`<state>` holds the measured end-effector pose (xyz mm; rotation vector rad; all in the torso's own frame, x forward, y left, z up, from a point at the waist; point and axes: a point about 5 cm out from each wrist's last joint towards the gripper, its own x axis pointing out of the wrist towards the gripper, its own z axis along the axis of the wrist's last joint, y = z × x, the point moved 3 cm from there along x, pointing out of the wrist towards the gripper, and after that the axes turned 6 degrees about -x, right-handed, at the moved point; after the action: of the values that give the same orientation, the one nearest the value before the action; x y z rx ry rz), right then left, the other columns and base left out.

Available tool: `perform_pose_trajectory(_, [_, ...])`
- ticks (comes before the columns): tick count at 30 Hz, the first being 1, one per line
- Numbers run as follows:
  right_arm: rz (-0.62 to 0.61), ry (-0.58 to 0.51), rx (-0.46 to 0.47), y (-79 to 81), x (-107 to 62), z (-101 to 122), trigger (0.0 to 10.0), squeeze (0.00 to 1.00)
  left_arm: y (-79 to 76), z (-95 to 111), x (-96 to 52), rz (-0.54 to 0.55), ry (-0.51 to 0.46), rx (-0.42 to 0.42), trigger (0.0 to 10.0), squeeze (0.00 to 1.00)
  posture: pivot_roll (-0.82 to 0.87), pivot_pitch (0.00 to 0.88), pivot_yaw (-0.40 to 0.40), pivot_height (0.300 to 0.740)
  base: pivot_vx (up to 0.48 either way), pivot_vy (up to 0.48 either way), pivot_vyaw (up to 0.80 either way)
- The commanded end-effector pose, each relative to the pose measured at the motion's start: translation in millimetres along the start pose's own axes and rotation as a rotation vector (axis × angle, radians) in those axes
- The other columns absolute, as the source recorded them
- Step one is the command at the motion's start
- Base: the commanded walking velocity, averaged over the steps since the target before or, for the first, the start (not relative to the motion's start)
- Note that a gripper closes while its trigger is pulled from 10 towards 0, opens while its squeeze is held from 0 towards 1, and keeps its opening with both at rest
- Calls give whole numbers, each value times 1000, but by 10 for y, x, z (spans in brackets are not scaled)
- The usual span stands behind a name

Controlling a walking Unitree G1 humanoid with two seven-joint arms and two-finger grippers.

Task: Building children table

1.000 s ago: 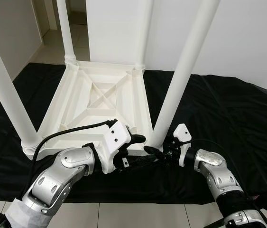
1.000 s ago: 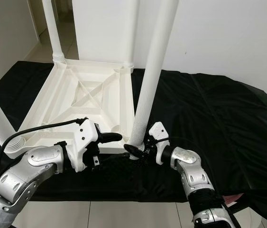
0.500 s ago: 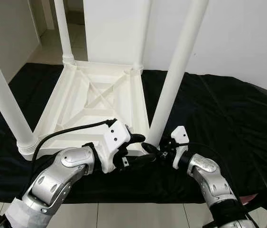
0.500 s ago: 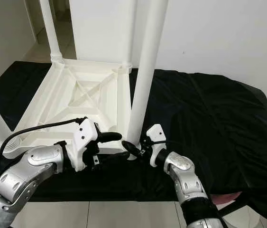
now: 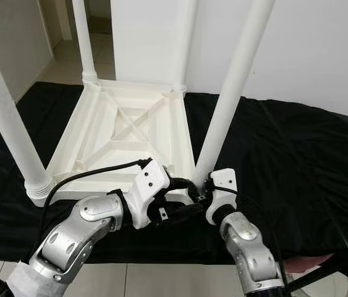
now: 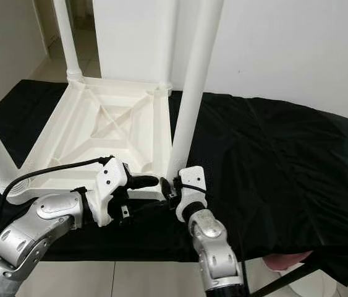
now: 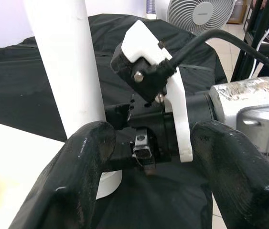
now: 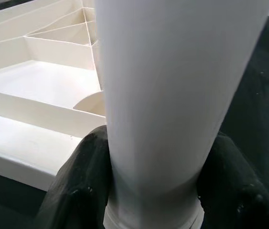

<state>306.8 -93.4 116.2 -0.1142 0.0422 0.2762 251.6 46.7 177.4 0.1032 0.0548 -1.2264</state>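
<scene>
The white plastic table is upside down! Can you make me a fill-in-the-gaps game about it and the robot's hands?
1. The white plastic table lies upside down on a ____ cloth.
2. The right gripper has its black fingers on either side of a round white table ____.
3. The left gripper hovers with its fingers ____.
4. ____ legs stand up from the table.

Missing words: black; leg; open; four

A black cloth (image 5: 297,154) covers the raised surface, wrinkled on the robot's right. The white children's table (image 5: 130,133) lies upside down directly on it, legs pointing up, toward the left side.
</scene>
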Motion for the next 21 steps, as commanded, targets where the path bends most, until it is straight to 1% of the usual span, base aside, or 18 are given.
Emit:
perform_pose_trajectory(1, [-69, 34, -36, -108, -35, -58, 10000, 0, -5, -3, -1, -7, 3, 1, 10000, 0, -18, 0, -78, 740, 0, 0, 0])
perform_pose_trajectory(2, [-62, 25, -24, -95, -44, -38, 10000, 1000, -1, 0, -1, -8, 2, 2, 10000, 0, -16, 0, -74, 740, 0, 0, 0])
perform_pose_trajectory(7, [-50, -5, -28, -83, -77, 36, 10000, 1000, 33, 43, -3, -3, -12, 2, 10000, 0, -20, 0, -73, 740, 0, 0, 0])
perform_pose_trajectory(10, [-71, -35, -38, -148, -135, 96, 10000, 1000, 74, 63, -7, 8, -18, 7, 10000, 0, -22, 0, -72, 740, 0, 0, 0])
perform_pose_trajectory(14, [-65, -47, -21, -159, -157, 121, 10000, 1000, 78, 70, -6, 9, -18, 13, 10000, 0, -22, 0, -72, 740, 0, 0, 0])
perform_pose_trajectory(15, [-37, -60, -25, -163, -174, 136, 10000, 0, 81, 72, -4, 10, -19, 12, 10000, 0, -25, 0, -68, 740, 0, 0, 0])
perform_pose_trajectory(16, [-37, -60, -25, -163, -174, 136, 10000, 0, 81, 72, -4, 10, -19, 12, 10000, 0, -25, 0, -68, 740, 0, 0, 0])
perform_pose_trajectory(17, [29, -82, -55, -173, -196, 150, 10000, 0, 74, 77, 0, 6, -22, 8, 10000, 0, -25, 0, -69, 740, 0, 0, 0])
perform_pose_trajectory(19, [149, -82, -81, -228, -211, 124, 10000, 0, 39, 74, 12, -7, -22, 3, 10000, 0, -20, 0, -74, 740, 0, 0, 0])
perform_pose_trajectory(20, [149, -82, -81, -228, -211, 124, 10000, 0, 39, 74, 12, -7, -22, 3, 10000, 0, -20, 0, -74, 740, 0, 0, 0])
perform_pose_trajectory(21, [181, -81, -91, -250, -210, 118, 10000, 0, 23, 73, 15, -13, -22, 1, 10000, 0, -20, 0, -74, 740, 0, 0, 0])
